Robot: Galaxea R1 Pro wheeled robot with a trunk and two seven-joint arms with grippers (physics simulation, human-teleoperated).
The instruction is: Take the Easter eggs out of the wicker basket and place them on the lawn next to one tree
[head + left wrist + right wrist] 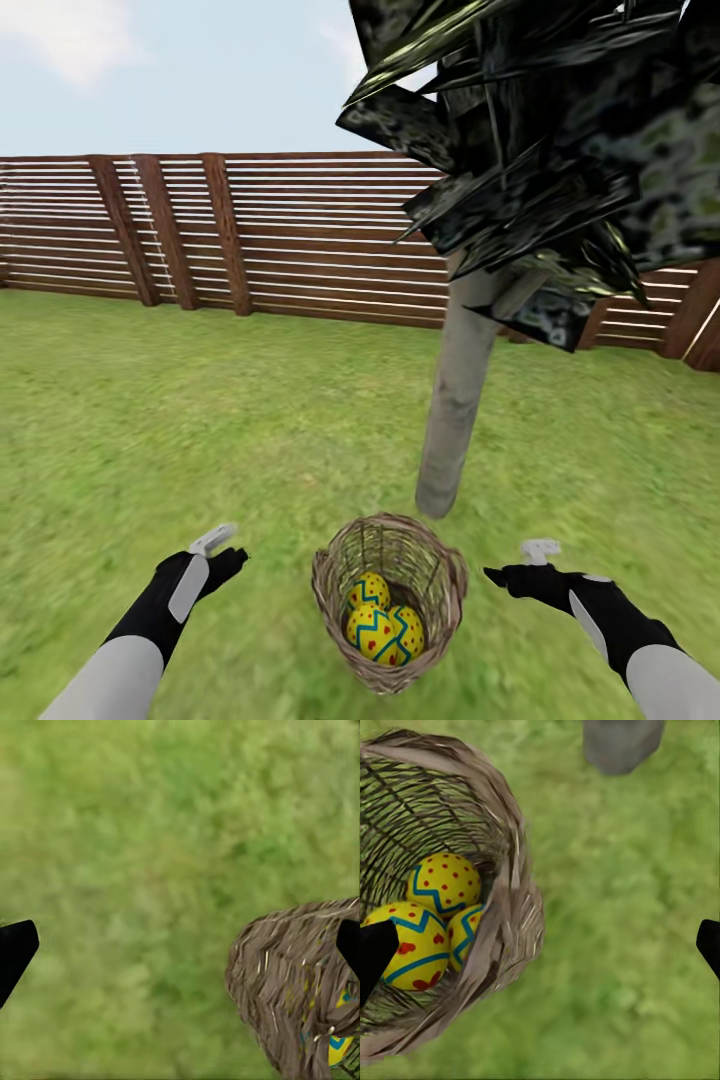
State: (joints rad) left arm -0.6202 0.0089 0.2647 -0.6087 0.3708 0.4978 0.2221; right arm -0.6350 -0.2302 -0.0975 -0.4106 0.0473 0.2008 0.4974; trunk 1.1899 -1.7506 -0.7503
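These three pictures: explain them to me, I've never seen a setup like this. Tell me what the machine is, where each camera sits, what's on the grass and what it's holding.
This is a simulated wheeled robot with two arms, steered by a person. The large picture comes from its head camera, looking down over both arms: the left gripper and the right gripper hover on either side of a wicker basket standing on the lawn. Three yellow Easter eggs with blue zigzags lie inside it. Just beyond stands a tree with a pale grey trunk, and a wooden fence closes the garden. The other two pictures come from cameras on the wrists, looking along each gripper's fingers: the left one sees grass and the basket's side, the right one looks into the basket at the eggs. Both grippers are open and hold nothing.
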